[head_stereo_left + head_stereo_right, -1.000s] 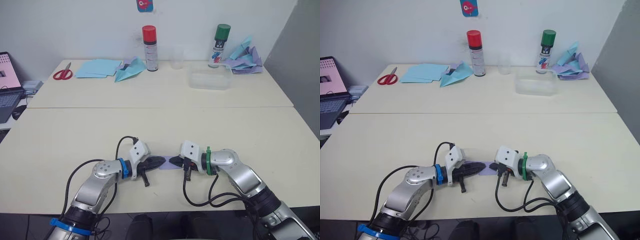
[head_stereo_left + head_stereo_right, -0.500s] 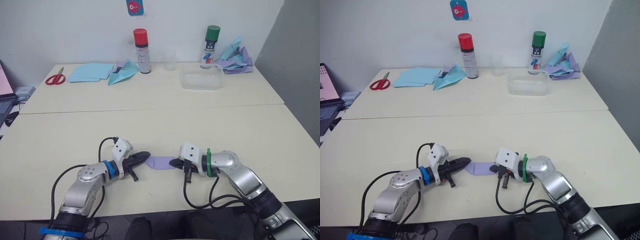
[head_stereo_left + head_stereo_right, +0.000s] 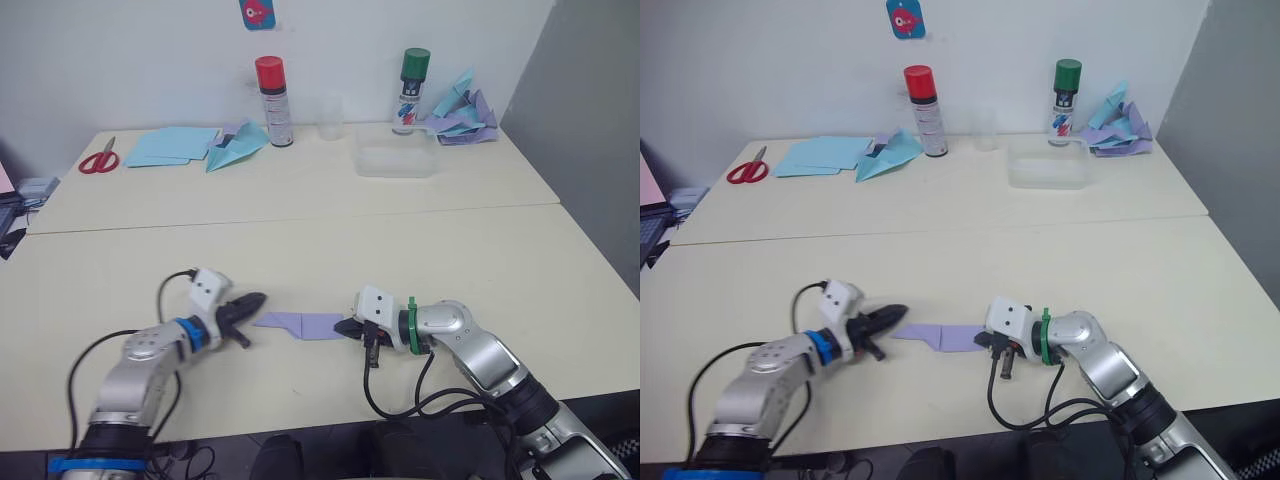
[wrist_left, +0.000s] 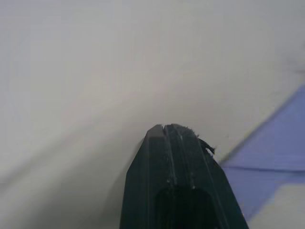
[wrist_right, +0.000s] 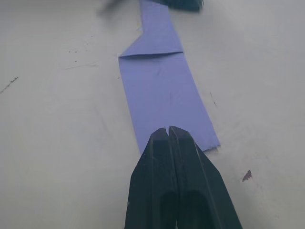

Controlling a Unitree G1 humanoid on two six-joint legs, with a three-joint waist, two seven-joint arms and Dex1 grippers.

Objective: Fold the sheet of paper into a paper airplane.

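The folded lavender paper (image 3: 305, 324) lies flat on the near counter (image 3: 480, 260), between the two claws. It forms a long narrow strip with a pointed end toward the left claw (image 3: 252, 300).

The right claw (image 3: 346, 326) has its fingers closed together, with the tips pressing on the square end of the paper. In the right wrist view, the fingertips (image 5: 167, 136) sit on the paper's near edge.

The left claw is closed with nothing between its fingers. Its tips lie just beside the paper's pointed end; contact cannot be determined.

On the far counter stand a red-capped spray can (image 3: 271, 101), a green-capped spray can (image 3: 409, 90) and a clear plastic tray (image 3: 394, 161). Pale blue sheets (image 3: 172, 146), a pale blue paper plane (image 3: 232, 146) and red scissors (image 3: 97, 159) lie there, with a heap of paper planes (image 3: 458, 104) at the far right corner.
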